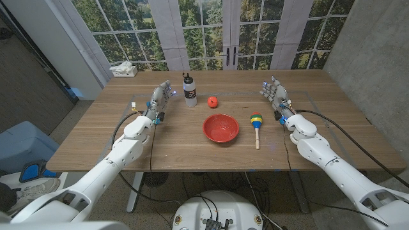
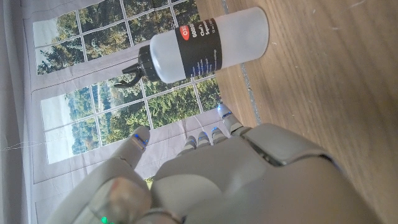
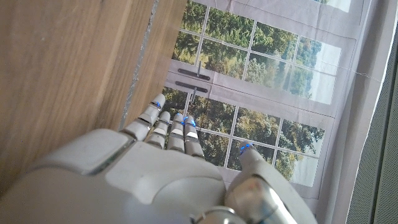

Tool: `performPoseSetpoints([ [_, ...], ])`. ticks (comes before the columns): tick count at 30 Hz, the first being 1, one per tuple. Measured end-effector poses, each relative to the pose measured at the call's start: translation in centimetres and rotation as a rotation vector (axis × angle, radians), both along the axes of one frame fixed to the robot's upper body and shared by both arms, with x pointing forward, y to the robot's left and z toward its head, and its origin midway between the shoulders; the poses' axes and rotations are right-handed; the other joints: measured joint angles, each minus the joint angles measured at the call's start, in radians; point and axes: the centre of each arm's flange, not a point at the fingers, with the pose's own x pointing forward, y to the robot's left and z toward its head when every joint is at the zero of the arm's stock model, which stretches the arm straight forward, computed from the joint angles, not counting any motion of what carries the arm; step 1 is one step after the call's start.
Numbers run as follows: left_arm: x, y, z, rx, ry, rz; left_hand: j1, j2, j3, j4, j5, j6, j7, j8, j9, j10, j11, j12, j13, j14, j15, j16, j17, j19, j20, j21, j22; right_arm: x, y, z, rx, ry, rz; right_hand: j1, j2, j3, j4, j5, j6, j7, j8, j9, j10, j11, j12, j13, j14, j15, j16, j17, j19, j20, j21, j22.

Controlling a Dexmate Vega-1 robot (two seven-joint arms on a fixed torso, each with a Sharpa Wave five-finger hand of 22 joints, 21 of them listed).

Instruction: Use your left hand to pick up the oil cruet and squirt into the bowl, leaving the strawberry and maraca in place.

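The oil cruet, a translucent white bottle with a black label and black cap, stands upright at the back of the table; it also appears in the left wrist view. My left hand is just left of it, fingers apart, holding nothing, a short gap away. In the wrist view the left hand points past the bottle. A red bowl sits mid-table. The strawberry lies behind the bowl. The striped maraca lies right of the bowl. My right hand is open, away at the right.
A white box sits at the table's far left corner. Cables run along both forearms. A tape outline marks the work area. Windows stand behind the table's far edge. My right hand is above bare wood.
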Motion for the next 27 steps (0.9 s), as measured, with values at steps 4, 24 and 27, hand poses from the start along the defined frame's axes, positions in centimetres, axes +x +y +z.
performPoseSetpoints([
  [4, 0.03, -0.15, 0.09, 0.001, -0.002, 0.003, 0.0, 0.0, 0.001, 0.001, 0.0, 0.0, 0.0, 0.0, 0.0, 0.0, 0.0, 0.0, 0.0, 0.0, 0.0, 0.0, 0.0, 0.0, 0.0, 0.0, 0.0, 0.0, -0.19, 0.04, -0.006, -0.001, -0.009, 0.004, 0.004, 0.0, 0.0, 0.0, 0.0, 0.0, 0.0, 0.0, 0.0, 0.0, 0.0, 0.0, 0.0, 0.0, 0.0, -0.001, 0.0, 0.0, 0.0, 0.0],
  [24, -0.25, -0.15, 0.68, -0.014, -0.033, 0.028, -0.001, 0.013, 0.002, -0.02, 0.0, 0.024, -0.095, 0.003, 0.0, -0.005, -0.027, 0.0, 0.0, 0.383, 0.041, 0.086, 0.009, 0.18, 0.138, -0.004, 0.005, 0.44, -0.5, 0.36, -0.012, -0.012, -0.017, 0.024, 0.001, 0.001, -0.007, 0.0, 0.003, 0.004, 0.0, 0.0, 0.003, -0.004, 0.0, 0.0, 0.009, 0.009, 0.0, -0.007, 0.007, 0.007, -0.007, 0.0],
  [27, -0.21, 0.02, 0.54, -0.013, -0.034, 0.027, -0.01, 0.003, -0.003, -0.014, 0.0, 0.017, -0.102, 0.003, 0.0, -0.005, -0.038, 0.0, 0.0, 0.554, 0.021, 0.122, 0.009, 0.245, 0.139, -0.004, 0.005, 0.46, -0.46, 0.35, -0.009, -0.012, -0.019, 0.019, 0.006, 0.006, -0.012, 0.0, 0.003, 0.004, 0.0, 0.0, 0.003, -0.004, 0.0, 0.0, 0.009, 0.009, 0.0, -0.007, 0.007, 0.007, -0.007, 0.0],
])
